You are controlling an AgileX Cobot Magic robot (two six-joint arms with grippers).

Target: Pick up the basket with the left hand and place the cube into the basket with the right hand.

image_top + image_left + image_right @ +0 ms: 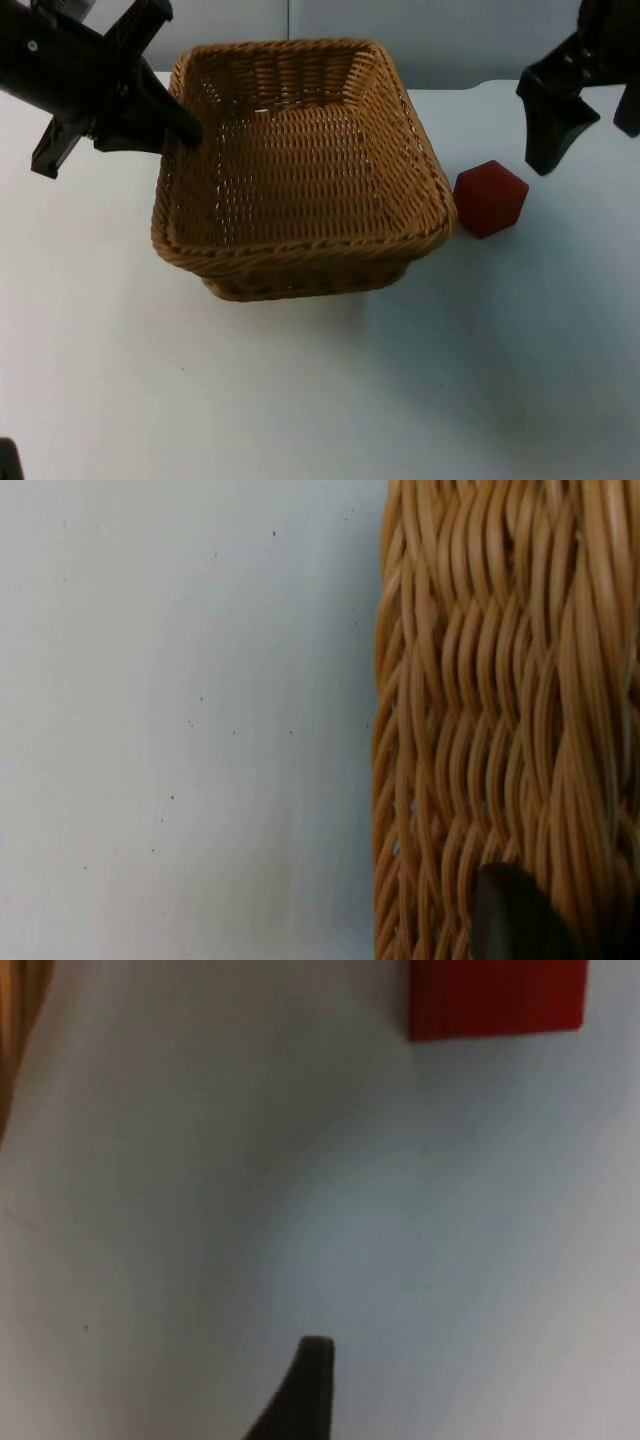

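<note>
The white table [300,400] carries just two things, so nothing stands between the arms and their targets; the grey partition wall [450,40] runs behind.

The wicker basket [300,170] is the largest item, sitting near the middle of the table, seemingly tilted with its near edge raised toward the camera. The left gripper [185,128] is at its left rim, one black finger reaching over the woven wall into the inside. In the left wrist view the weave [500,720] runs right beside a fingertip, but whether the fingers have closed on the rim I cannot tell. The risk here, as I judge it: a hold on one side only lets the basket swing or slip once lifted, and the flexible weave may give under a thin grip.

The red cube [490,198] lies on the table just beside the basket's right wall, close to touching. That closeness looks like the main trouble for the right arm: a finger coming down on the basket side could catch the rim, or nudge the cube away.

The right gripper [560,125] hovers above and behind the cube, well clear of it, holding nothing; its fingers' spread cannot be made out. The right wrist view shows the cube [497,998] ahead on bare table.
</note>
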